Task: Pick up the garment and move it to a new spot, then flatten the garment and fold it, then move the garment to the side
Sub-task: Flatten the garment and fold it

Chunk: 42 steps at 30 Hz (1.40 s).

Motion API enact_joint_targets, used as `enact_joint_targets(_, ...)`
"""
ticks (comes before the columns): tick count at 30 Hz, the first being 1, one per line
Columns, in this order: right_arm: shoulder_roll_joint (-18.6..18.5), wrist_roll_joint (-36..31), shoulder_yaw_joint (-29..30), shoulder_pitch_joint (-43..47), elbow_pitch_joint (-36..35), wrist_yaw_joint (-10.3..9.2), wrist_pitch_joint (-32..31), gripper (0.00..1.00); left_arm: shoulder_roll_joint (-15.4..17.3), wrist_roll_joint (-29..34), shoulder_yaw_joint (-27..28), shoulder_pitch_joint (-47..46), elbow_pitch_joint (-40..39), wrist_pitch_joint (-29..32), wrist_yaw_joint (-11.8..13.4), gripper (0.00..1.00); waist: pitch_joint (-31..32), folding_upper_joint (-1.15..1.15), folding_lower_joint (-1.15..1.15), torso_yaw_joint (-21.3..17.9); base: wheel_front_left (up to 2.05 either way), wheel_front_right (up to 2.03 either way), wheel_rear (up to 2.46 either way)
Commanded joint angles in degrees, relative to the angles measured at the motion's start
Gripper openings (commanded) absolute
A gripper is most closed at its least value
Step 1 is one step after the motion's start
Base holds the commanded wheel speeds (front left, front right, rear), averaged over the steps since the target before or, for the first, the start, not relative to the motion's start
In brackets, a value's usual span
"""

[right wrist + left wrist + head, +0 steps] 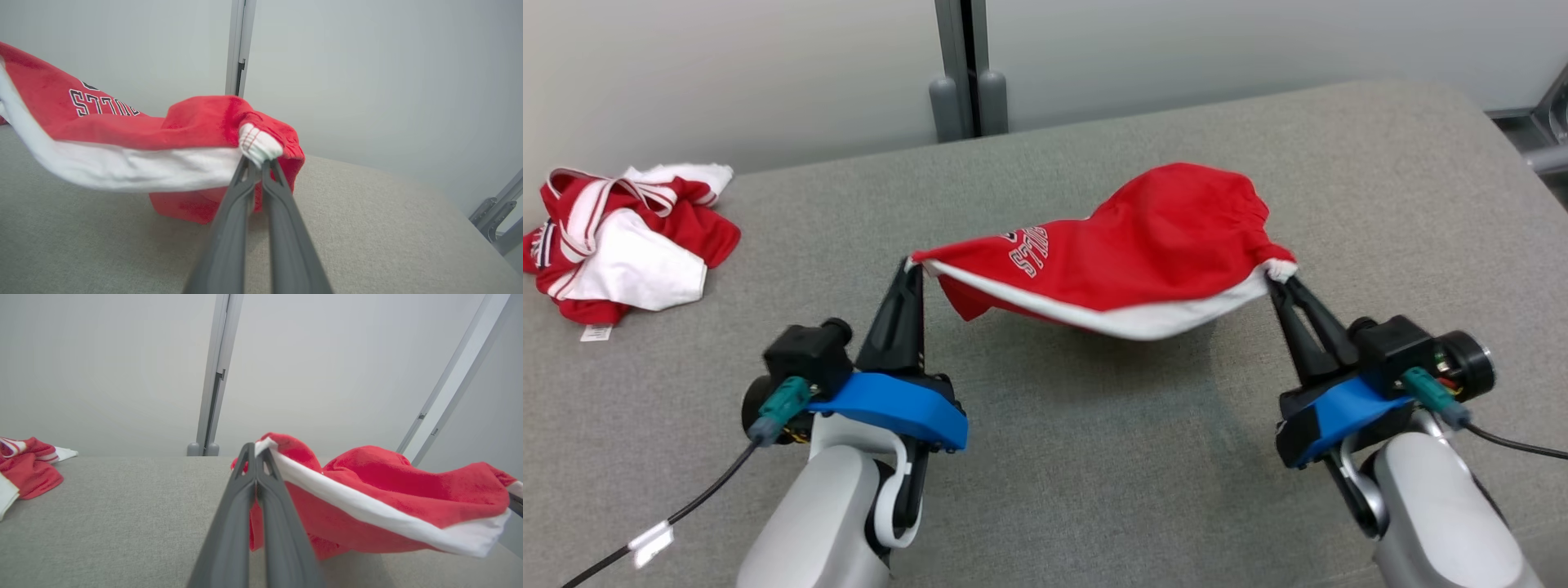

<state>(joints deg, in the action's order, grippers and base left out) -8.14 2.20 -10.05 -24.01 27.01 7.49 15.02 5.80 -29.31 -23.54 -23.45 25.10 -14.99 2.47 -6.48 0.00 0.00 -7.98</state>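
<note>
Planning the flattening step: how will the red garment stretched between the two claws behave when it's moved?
Floppy, most likely: the red garment sags between the left claw and right claw. Probably light, since two pinched corners carry it. It may drag on the grey cushion where it hangs lowest.

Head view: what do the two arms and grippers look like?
The left gripper and right gripper each have two long dark fingers on a blue bracket, above pale grey forearms. Each has a teal plug with a black cable; the left cable carries a white tag.
</note>
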Motion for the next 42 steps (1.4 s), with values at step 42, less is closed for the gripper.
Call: enact_joint_targets(42, -2.8, 12.8, -5.4, -38.3, -1.1, 0.01, -6.0, 0.0, 9.2, 1.9, 6.3, -43.0, -4.5, 7.8, -5.8, 0.0, -15.7, 0.0, 0.0, 3.5, 0.0, 0.0, 0.0)
